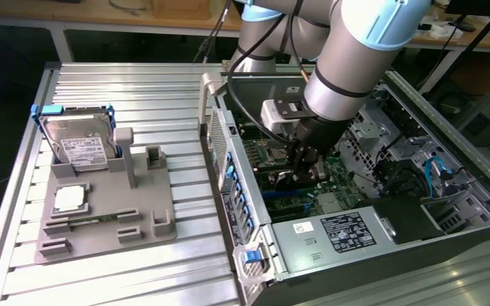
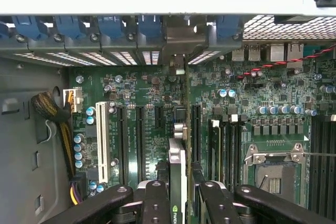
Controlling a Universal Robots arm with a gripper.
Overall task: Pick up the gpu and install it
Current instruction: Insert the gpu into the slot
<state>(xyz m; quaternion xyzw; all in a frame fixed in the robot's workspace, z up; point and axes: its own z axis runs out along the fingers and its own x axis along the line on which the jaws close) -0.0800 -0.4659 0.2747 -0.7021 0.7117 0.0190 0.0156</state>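
Wrist view, entry one: gripper (image 2: 184, 199). You see its two black fingers (image 2: 156, 198) clenched on the gpu (image 2: 177, 169), one against each flat face. The card stands on edge between them (the green logo on its upper edge shows right at the grip).

Entry two: gpu, position. It is held inside the open computer case (image 1: 228, 191), over the motherboard (image 2: 252, 87). Its long axis runs straight away from the gripper toward the case's rear wall, where the row of blue slot clips (image 2: 68, 25) sits. The card's far end comes close to that wall. You cannot tell whether its lower edge touches a slot.

Entry three: neighbours and room. On one side of the card lie two long black expansion slots (image 2: 140, 140) and a white one (image 2: 101, 135), all parallel to it. On the other side is another black slot (image 2: 195, 129) just beside it, then the memory slots (image 2: 220, 148) and the CPU socket (image 2: 273, 174). By my judgement, sideways room is tight and the way along the card's length is freer.

Entry four, exterior view: the arm (image 1: 347, 64) reaches down into the case, with the power supply (image 1: 339, 233) nearby. At the exterior view's left, the grey fixture (image 1: 143, 220) carries the hard drive (image 1: 79, 143) and CPU chip (image 1: 71, 197), well apart from the gripper.
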